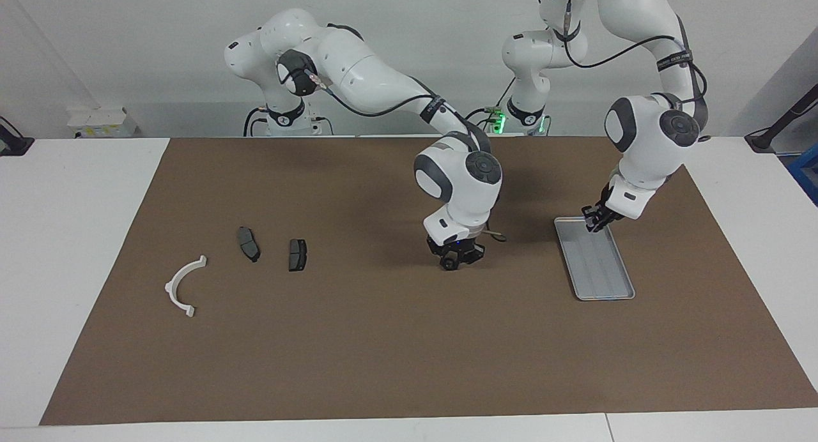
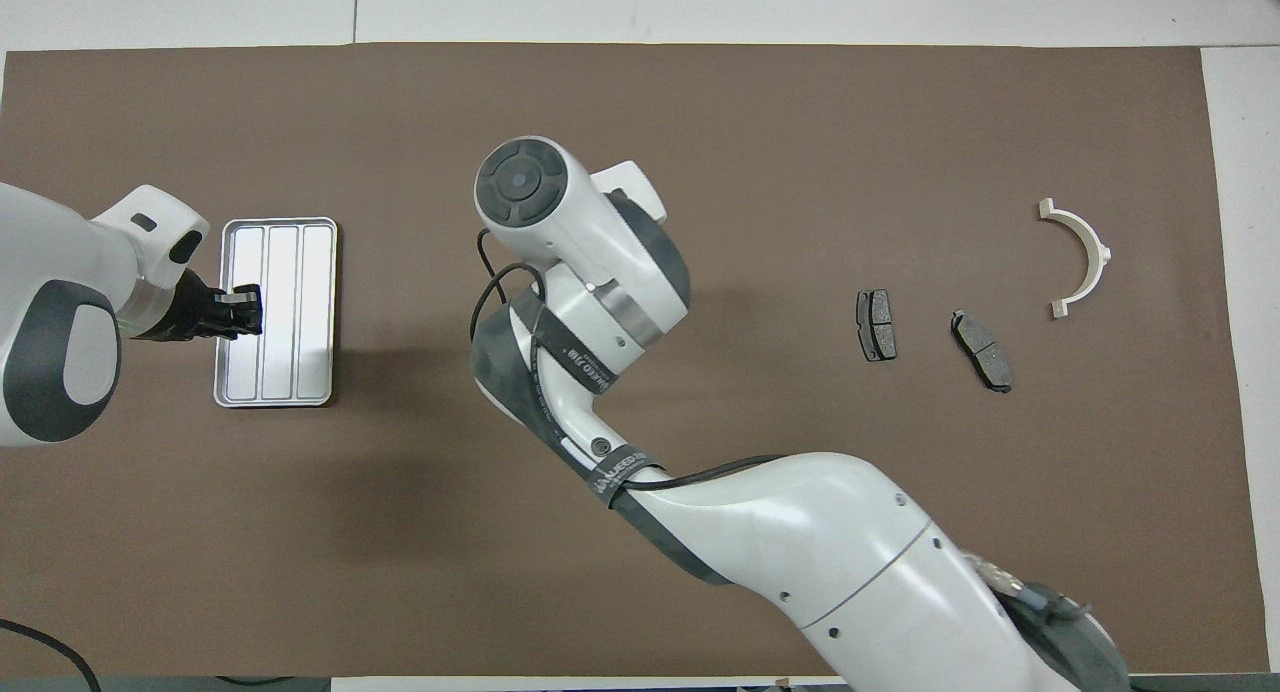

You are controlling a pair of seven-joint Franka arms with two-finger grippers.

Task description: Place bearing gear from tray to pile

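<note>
The silver ridged tray [image 1: 601, 269] lies toward the left arm's end of the mat and shows nothing in it; it also shows in the overhead view [image 2: 290, 312]. My left gripper [image 1: 594, 225] hangs low over the tray, also seen from overhead [image 2: 245, 310]. My right gripper [image 1: 454, 260] is low over the middle of the mat, shut on a small dark round bearing gear [image 1: 450, 264]. From overhead its own wrist hides it. The pile lies toward the right arm's end: a white half-ring bracket [image 1: 184, 283] and two dark pads [image 1: 248, 243] [image 1: 297, 254].
A brown mat [image 1: 383, 352] covers the table, with white table strips at both ends. From overhead the bracket [image 2: 1085, 257] and pads [image 2: 876, 325] [image 2: 981, 349] lie spread apart. The right arm's forearm [image 2: 800, 542] spans the mat's middle.
</note>
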